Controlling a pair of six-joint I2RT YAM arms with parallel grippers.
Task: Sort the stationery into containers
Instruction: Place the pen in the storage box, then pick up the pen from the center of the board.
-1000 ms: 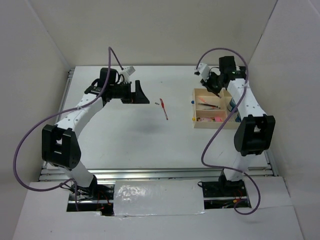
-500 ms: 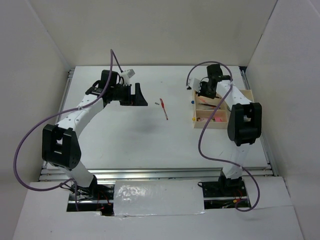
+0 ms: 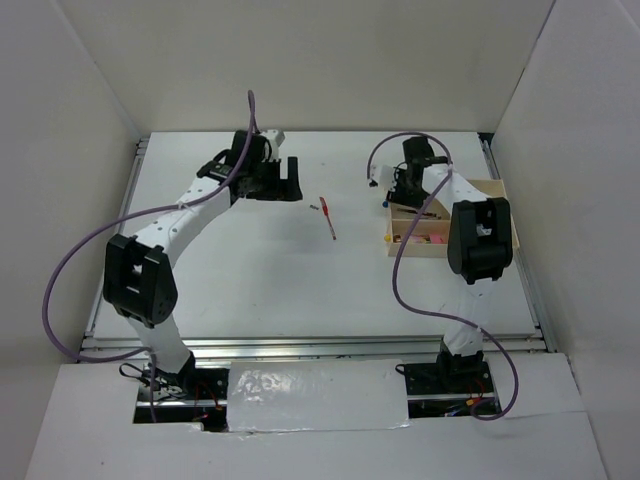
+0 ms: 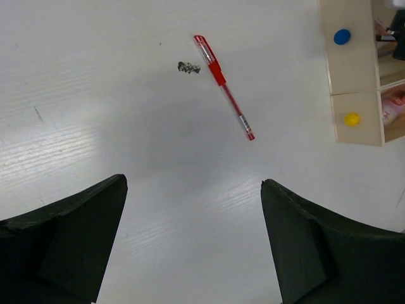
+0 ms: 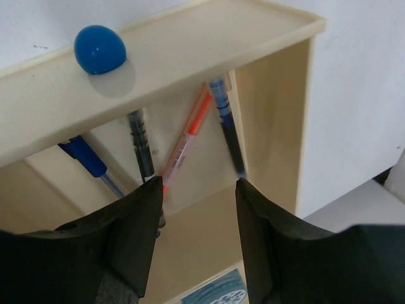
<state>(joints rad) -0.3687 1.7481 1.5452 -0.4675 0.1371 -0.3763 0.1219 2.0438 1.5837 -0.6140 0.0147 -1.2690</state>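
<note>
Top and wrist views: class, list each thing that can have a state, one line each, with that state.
tray: resting on the table, pens in one compartment.
left gripper: open, empty, above the table.
right gripper: open, empty, over the tray's pen compartment.
red pen: flat on the table, outside the tray, ungripped.
orange pen: inside the tray.
dark blue pen: inside the tray, beside the orange pen.

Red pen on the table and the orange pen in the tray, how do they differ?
The red pen lies out on the table, unsorted; the orange pen is already inside a tray compartment. The red pen has no other pen near it; the orange pen has dark blue pens beside it. Both are thin pens.
</note>
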